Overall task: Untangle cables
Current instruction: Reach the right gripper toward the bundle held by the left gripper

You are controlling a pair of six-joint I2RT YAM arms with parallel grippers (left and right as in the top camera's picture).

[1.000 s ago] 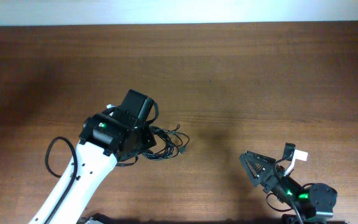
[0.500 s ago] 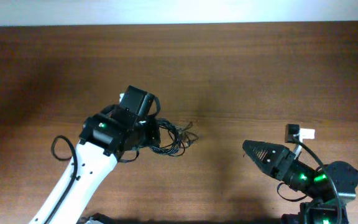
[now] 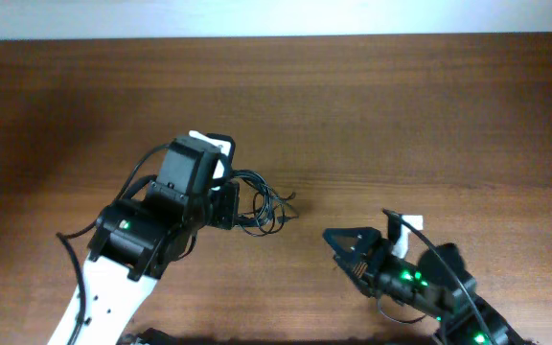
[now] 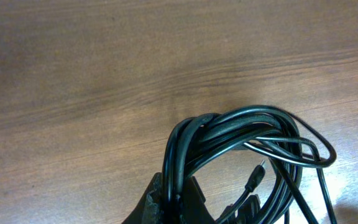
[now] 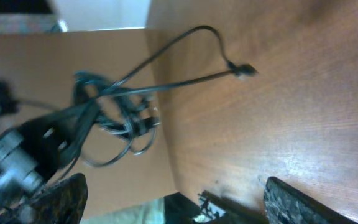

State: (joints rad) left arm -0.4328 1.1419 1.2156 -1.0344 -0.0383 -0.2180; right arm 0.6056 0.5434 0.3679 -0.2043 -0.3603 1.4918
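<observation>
Wooden table, white wall behind; left gripper clamps cables; right gripper wide.

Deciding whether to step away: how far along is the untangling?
Done: the left gripper is shut on the cables. In hand: the right gripper, open, points toward them, touching nothing. Left: nearly all; the cables sit looped in one tangle, with only a few plug ends trailing free.
</observation>
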